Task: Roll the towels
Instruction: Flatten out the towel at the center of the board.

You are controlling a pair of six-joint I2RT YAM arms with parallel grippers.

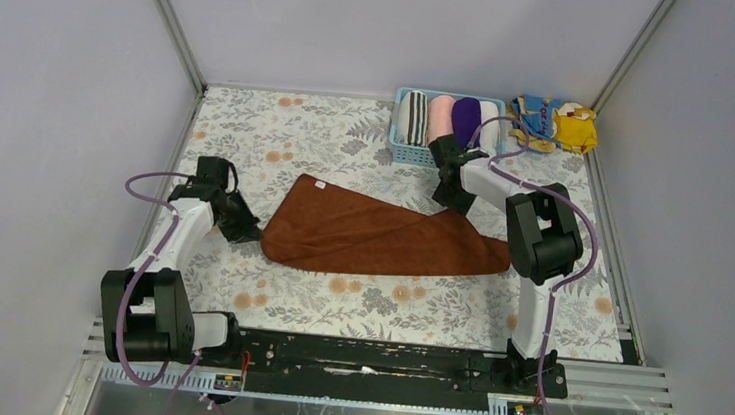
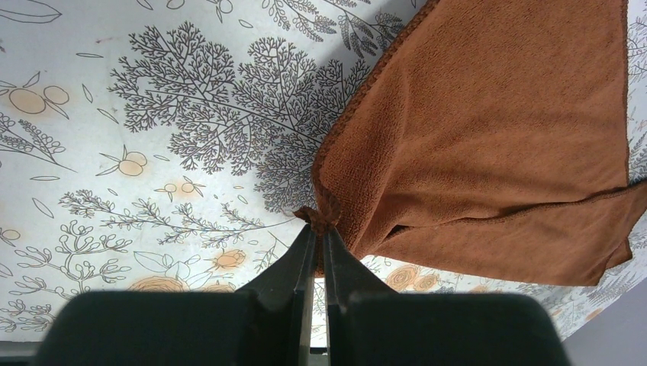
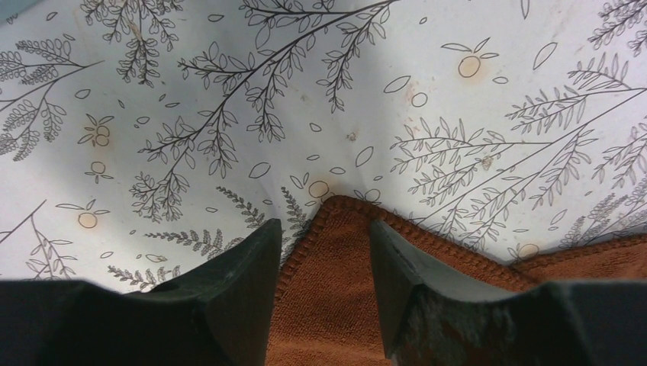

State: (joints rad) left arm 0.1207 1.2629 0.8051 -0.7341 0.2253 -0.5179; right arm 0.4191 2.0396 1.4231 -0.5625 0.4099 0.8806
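The rust-brown towel (image 1: 371, 233) lies loosely folded on the floral table mat. My left gripper (image 1: 247, 229) is shut on its left corner; in the left wrist view the bunched corner sits pinched at the fingertips (image 2: 320, 227) and the rest of the towel (image 2: 496, 137) spreads to the right. My right gripper (image 1: 455, 203) is open at the towel's far right corner; in the right wrist view that corner (image 3: 336, 290) lies flat between the two spread fingers (image 3: 324, 229). The purple towel (image 1: 465, 121) sits rolled in the blue basket.
The blue basket (image 1: 398, 152) at the back holds striped, pink, purple and white rolls, just behind my right gripper. A yellow-and-blue patterned cloth (image 1: 556, 124) lies at the back right corner. White walls enclose the table on three sides.
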